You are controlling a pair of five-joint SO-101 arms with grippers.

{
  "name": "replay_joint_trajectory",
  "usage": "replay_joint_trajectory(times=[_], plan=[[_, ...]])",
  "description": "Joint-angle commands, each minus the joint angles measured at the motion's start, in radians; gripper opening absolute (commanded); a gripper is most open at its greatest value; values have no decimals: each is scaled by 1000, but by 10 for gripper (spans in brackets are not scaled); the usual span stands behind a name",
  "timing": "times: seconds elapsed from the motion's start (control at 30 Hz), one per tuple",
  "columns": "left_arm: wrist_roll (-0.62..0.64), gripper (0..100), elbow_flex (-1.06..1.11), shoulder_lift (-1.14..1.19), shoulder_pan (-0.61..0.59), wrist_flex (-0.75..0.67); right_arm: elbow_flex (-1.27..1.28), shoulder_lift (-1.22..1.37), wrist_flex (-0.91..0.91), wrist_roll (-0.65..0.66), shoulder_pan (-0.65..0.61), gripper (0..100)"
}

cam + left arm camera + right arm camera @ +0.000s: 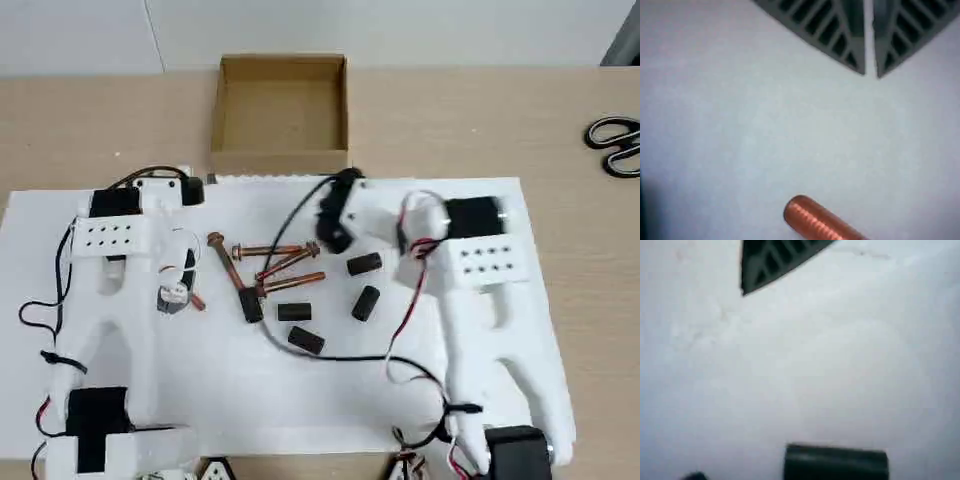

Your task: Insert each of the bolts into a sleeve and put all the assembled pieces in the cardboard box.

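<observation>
**Left gripper** point(871, 74): its ribbed fingers point(840, 40) are drawn to a narrow slit with nothing between them, pointing down at the white sheet point(300, 400). The threaded end of a copper bolt point(815, 220) lies on the sheet near the tips, apart from them.

**Right gripper** point(335, 222): it sits toward the sheet's far edge, near the middle. Whether it is wide or narrow cannot be told. A black sleeve point(836, 463) lies flat on the sheet close by.

**Between the arms:** three bolts point(285, 262) lie fanned together, their ends just beside the right gripper. A fourth bolt point(228, 265) runs diagonally, and its near end meets a dark sleeve piece point(250, 305), apparently seated in it. Four loose sleeves point(366, 302) are scattered on the sheet to the right of the bolts or just on their near side, apart from one another.

**Beyond the sheet:** the cardboard box point(283, 160) stands open-topped on the wooden table point(450, 120), well apart from the bolts. A pair of scissors point(612, 140) rests at the table's right edge.
</observation>
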Motion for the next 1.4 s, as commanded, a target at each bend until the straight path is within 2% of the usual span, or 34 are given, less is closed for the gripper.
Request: replay_joint_trajectory(times=[0.0, 0.07, 0.17, 0.33, 0.43, 0.53, 0.7, 0.8, 0.97, 1.13, 1.37], plan=[[264, 6, -45, -3, 8, 21, -41, -44, -24, 26, 62, 158], [396, 6, -65, -3, 14, -5, -41, -53, -19, 25, 70, 158], [506, 6, -97, -3, 26, -55, -40, -65, -21, 2, 68, 158], [701, 6, -73, 6, 117, -298, -40, -82, -25, -11, 67, 158], [815, 6, -59, 11, 132, -304, -40, -82, -22, -11, 71, 158], [908, 7, -53, 12, 40, -281, -40, -79, -25, -35, 71, 158], [902, 10, -22, 44, -126, -229, -40, -76, -38, -66, 56, 158], [879, 68, 8, 63, -163, -216, -40, -77, -61, -68, 51, 158], [879, 156, 35, 63, -107, -201, -41, -82, -54, -100, 51, 158], [881, 157, 21, 66, -28, -245, -40, -82, -51, -123, 51, 158], [881, 156, 54, 74, -25, -322, -40, -84, -10, -123, 53, 158]])
